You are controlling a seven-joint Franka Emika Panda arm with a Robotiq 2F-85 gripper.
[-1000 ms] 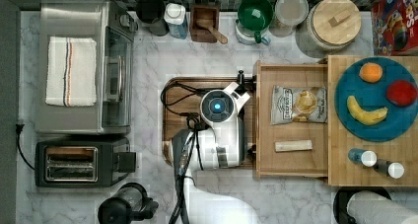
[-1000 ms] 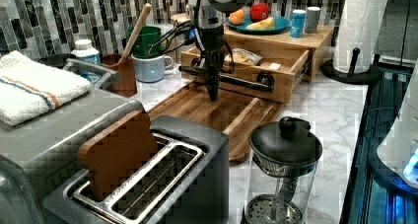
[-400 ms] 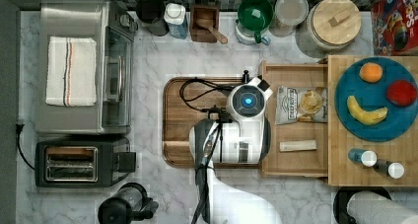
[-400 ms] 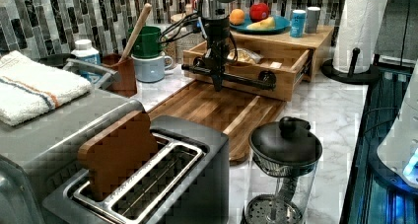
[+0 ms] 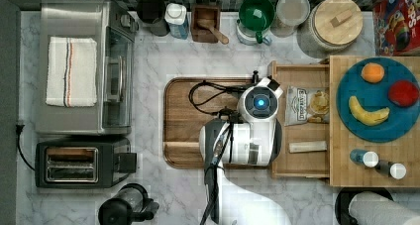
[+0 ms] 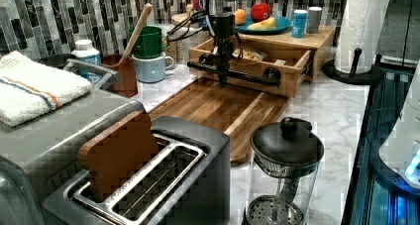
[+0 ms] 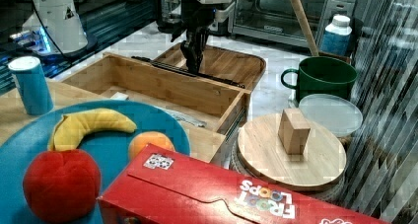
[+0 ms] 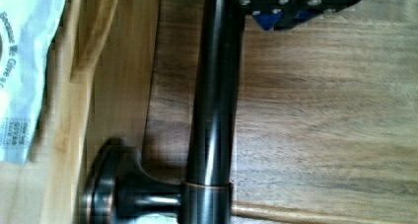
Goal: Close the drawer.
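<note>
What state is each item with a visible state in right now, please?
Drawer: partly open, snack bag inside.
Gripper: down at the drawer's black handle.
Toaster: wooden slice standing in one slot.
Jar: wooden lid on.
Green mug: upright.
Coffee press: lid on.

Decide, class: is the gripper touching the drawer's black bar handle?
Yes. In the left view the gripper overlaps the handle of the drawer, and the drawer has moved in along with it.
</note>
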